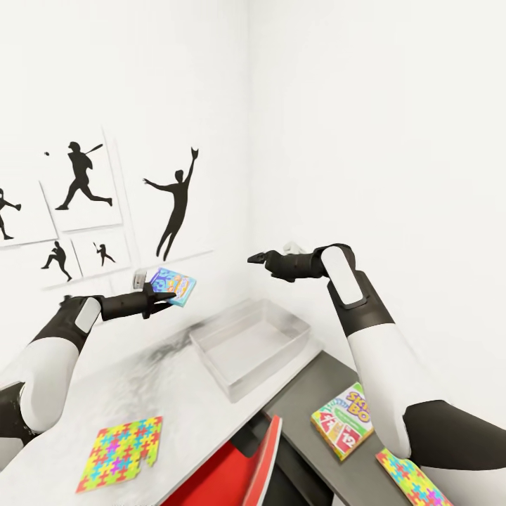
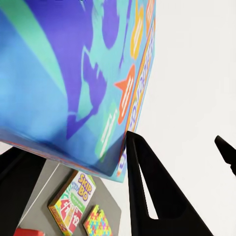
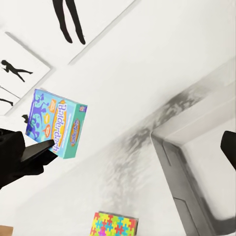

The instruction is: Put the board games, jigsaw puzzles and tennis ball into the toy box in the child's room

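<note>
My left gripper (image 1: 161, 294) is shut on the mostly blue board game (image 1: 173, 287), holding it in the air above the table (image 1: 133, 383), left of and higher than the toy box (image 1: 209, 365). In the left wrist view the blue cover (image 2: 73, 73) is close up, with one black finger (image 2: 147, 196) against its edge. The grey toy box holds nothing. My right gripper (image 1: 254, 258) hovers open above the box's far side. A green and white board game (image 1: 344, 420) and one jigsaw puzzle (image 1: 414, 481) lie on the lower dark unit. Another jigsaw puzzle (image 1: 123, 453) lies on the pale top. The tennis ball and the bed are out of view.
A red and white chair (image 1: 242, 467) stands against the table's front edge, between the pale top and the dark side unit (image 1: 309, 393). White walls close in behind and to the right, with framed baseball silhouettes (image 1: 84, 183) on the left wall.
</note>
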You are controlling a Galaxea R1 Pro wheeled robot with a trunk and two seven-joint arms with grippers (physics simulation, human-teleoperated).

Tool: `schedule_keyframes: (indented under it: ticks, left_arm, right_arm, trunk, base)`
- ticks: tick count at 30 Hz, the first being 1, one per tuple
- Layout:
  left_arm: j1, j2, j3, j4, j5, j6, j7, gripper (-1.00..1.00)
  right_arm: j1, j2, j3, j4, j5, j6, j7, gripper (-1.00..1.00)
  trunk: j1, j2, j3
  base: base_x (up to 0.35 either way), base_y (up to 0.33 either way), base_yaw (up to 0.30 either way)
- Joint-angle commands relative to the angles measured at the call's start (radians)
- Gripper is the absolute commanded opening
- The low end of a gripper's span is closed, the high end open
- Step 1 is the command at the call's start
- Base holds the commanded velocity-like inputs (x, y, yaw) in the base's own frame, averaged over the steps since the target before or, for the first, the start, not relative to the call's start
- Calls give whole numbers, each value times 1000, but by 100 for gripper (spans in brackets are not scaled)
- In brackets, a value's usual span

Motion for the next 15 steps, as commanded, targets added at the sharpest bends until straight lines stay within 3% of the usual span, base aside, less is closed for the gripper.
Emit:
schedule_keyframes:
  ticks: [1,15]
  left_arm:
    - [-1,0,4,0,-6,2,-4,-100]
    - [-1,0,4,0,-6,2,-4,-100]
  right_arm:
    - [0,0,0,-1,-11,2,-11,100]
    - [0,0,0,-2,-11,2,-9,100]
  trunk:
    - [0,-1,0]
    - [0,-1,0]
  base:
    - [3,0,75]
    - [0,0,10]
